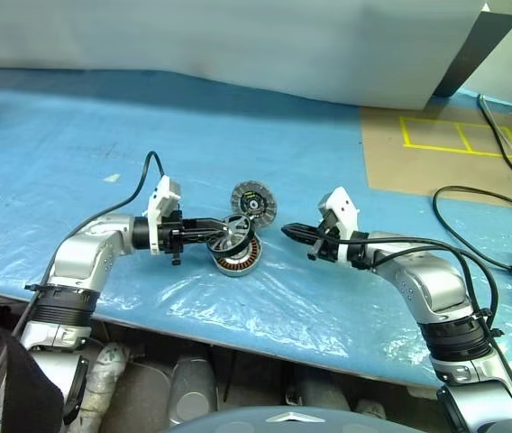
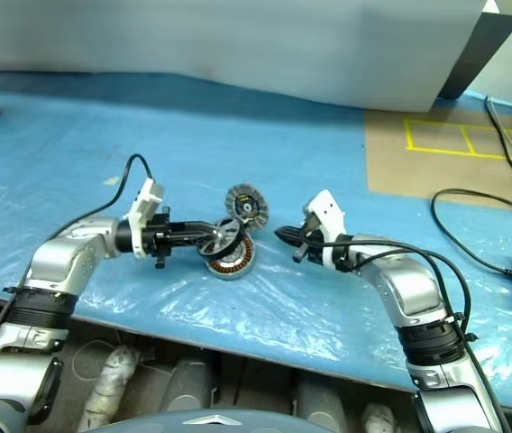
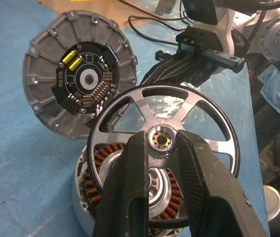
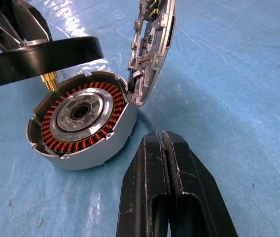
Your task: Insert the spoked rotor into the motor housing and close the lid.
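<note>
The left gripper (image 3: 162, 148) has its two black fingers (image 3: 130, 187) clamped on the spoked rotor (image 3: 162, 101), pinching it at the brass-coloured hub with the wheel standing out past the fingertips. The left wrist view looks through the rotor's open spokes onto the copper windings of the motor housing (image 3: 93, 197) right behind it. The right wrist view gives the side-on picture instead: the rotor's dark rim (image 4: 46, 57) hangs tilted over the far edge of the housing (image 4: 81, 121), with a brass pin pointing down toward it, the wheel not seated in the puck.

That same view shows the lid (image 4: 152, 49) standing on edge, leaning against the housing's rim, its circuit side with small yellow parts turned toward the left arm.

The right gripper (image 4: 162, 143) has its fingers pressed together on nothing, tips just short of the housing's grey wall, held well above the blue plastic sheet (image 1: 76, 144). From the head views, the housing sits between the two grippers, the lid just behind it.
</note>
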`<control>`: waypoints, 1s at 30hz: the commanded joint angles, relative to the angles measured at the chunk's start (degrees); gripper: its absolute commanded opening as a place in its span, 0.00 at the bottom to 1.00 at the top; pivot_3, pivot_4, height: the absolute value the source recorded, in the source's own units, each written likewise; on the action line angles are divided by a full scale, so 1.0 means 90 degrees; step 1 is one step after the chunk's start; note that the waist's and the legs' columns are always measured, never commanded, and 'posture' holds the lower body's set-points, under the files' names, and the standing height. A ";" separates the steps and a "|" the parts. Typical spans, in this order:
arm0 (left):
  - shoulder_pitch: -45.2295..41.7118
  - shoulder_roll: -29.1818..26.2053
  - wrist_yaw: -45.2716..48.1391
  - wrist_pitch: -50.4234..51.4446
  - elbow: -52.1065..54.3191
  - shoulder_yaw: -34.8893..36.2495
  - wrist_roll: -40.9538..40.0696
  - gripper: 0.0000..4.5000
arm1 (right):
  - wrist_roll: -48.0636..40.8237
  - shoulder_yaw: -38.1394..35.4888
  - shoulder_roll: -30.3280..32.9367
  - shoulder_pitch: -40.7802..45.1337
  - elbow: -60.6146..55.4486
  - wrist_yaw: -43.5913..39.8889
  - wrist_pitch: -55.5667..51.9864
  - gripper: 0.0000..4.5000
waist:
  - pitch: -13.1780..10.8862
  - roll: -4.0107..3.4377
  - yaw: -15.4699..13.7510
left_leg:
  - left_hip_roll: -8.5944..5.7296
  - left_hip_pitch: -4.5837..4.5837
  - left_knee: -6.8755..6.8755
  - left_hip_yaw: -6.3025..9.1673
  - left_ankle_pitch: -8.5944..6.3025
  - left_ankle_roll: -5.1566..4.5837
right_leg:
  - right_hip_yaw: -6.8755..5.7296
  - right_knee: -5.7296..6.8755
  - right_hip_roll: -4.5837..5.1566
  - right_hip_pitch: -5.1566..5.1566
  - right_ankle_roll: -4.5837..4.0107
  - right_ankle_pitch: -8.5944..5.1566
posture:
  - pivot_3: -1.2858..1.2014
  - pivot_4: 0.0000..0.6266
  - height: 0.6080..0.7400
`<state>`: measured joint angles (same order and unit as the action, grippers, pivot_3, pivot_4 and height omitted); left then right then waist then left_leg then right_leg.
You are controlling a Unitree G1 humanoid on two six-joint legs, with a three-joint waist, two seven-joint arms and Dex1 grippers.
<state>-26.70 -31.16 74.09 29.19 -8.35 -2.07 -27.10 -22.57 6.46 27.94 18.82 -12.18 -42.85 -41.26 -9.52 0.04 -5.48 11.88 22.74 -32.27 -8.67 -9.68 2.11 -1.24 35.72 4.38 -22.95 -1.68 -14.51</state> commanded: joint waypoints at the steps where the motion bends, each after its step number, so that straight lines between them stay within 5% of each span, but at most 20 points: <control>1: -0.0008 -0.0138 0.0026 -0.0242 -0.0047 -0.0026 0.0138 0.12 | -0.0035 -0.0093 0.0038 0.0048 -0.0129 0.0019 0.0049 0.00 | 0.0000 0.0000 0.0001 | 0.0000 0.0000 0.0000 0.0000 0.0000 0.0000 | 0.0000 0.0000 0.0000 0.0000 0.0002 0.0001 | 0.52 0.24 1.00; 30: -0.0125 0.0231 -0.0066 -0.1030 -0.0841 -0.0227 0.0502 0.12 | 0.0048 -0.0042 0.0083 -0.0141 -0.0200 0.0099 0.0067 0.00 | 0.0000 0.0000 0.0004 | 0.0001 -0.0008 -0.0010 0.0000 0.0000 -0.0001 | 0.0002 0.0007 0.0000 0.0009 0.0004 0.0003 | 0.52 0.24 1.00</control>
<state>-27.49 -28.93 73.25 21.29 -17.15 -4.54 -22.53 -21.89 6.46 28.13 17.23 -12.19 -41.61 -41.30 -9.51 0.03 -5.44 11.88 22.67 -32.35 -8.66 -9.68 2.11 -1.22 35.78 4.38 -22.86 -1.64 -14.49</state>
